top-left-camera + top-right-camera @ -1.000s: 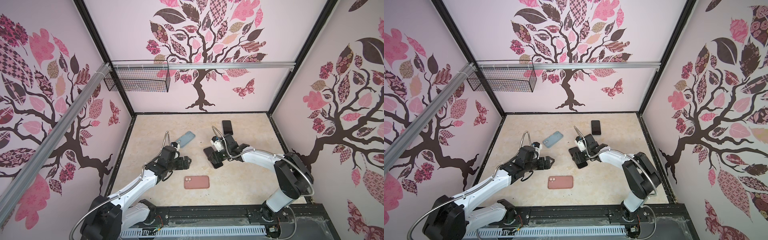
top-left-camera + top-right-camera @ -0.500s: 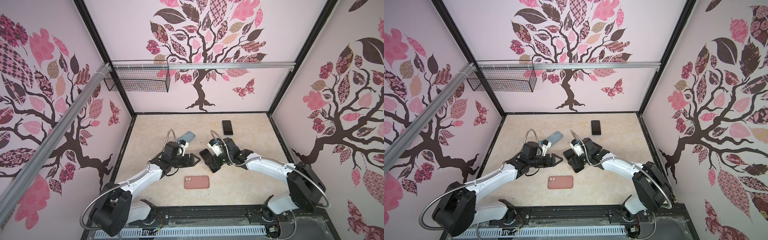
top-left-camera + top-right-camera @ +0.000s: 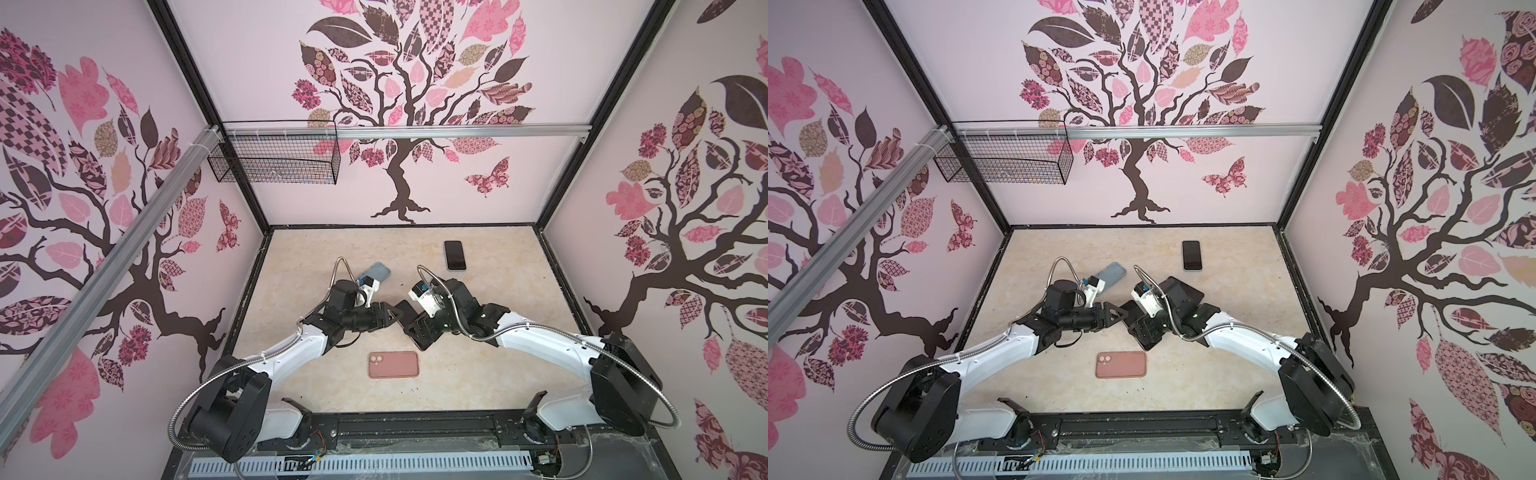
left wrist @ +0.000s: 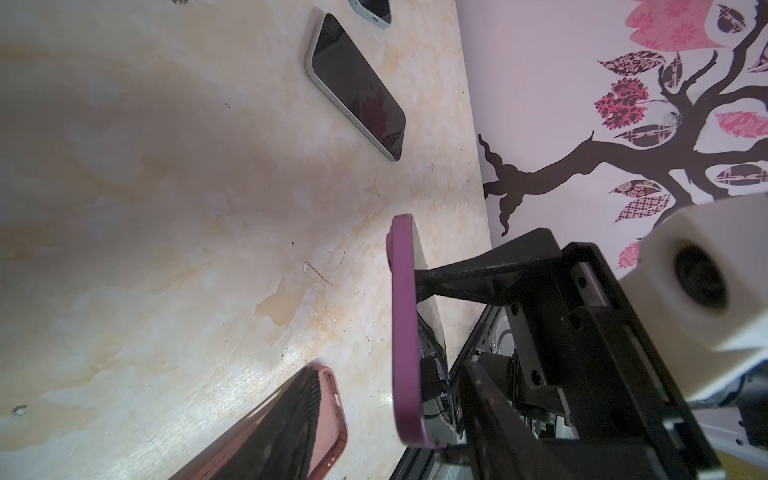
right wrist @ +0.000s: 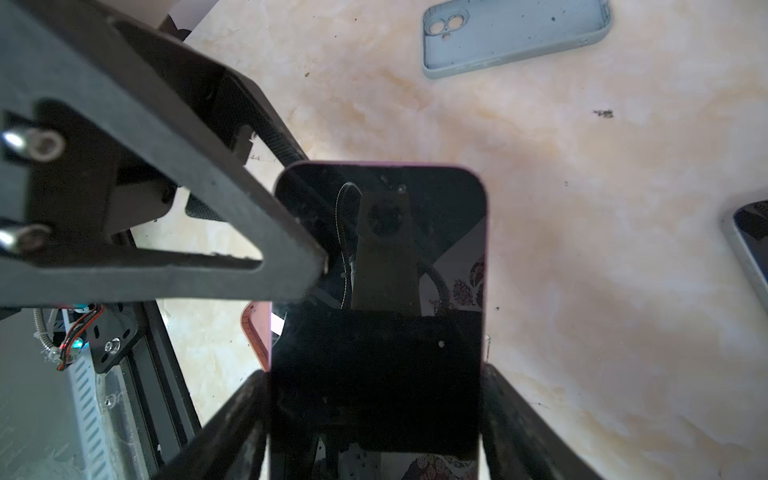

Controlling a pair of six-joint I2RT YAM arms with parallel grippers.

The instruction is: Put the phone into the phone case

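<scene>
The right hand [image 5: 374, 399] is clamped on the long edges of the purple phone [image 5: 378, 249], holding it above the surface [image 3: 478, 374]. The left hand [image 3: 390, 318] straddles the phone's free end, one finger [image 5: 249, 249] on the dark glass and the other behind. Whether it grips, I cannot tell. The pink phone case [image 3: 394, 364] lies flat just base-side of both hands, and the blue-grey case [image 5: 515, 37] lies beyond the left hand.
</scene>
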